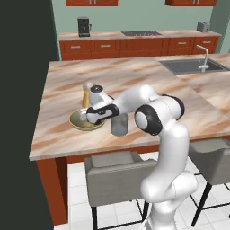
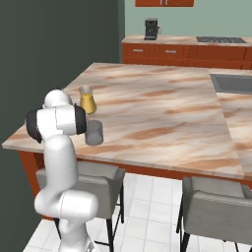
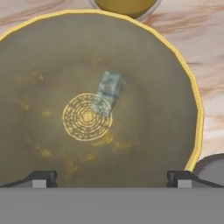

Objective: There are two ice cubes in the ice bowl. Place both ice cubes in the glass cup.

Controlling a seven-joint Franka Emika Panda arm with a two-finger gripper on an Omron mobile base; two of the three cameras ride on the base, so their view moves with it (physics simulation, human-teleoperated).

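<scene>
Two pale translucent ice cubes [image 3: 107, 93] touching in the golden olive-yellow round bowl [image 3: 39, 57].
Two-finger gripper [image 3: 112, 178] spread wide above; grey translucent cylindrical cup [image 1: 119, 124] just right.

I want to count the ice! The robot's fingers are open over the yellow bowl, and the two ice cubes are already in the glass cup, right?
Not quite: the hand view shows the ice cubes lying in the ice bowl, not in the glass cup. The fingers are open above the bowl.
</scene>
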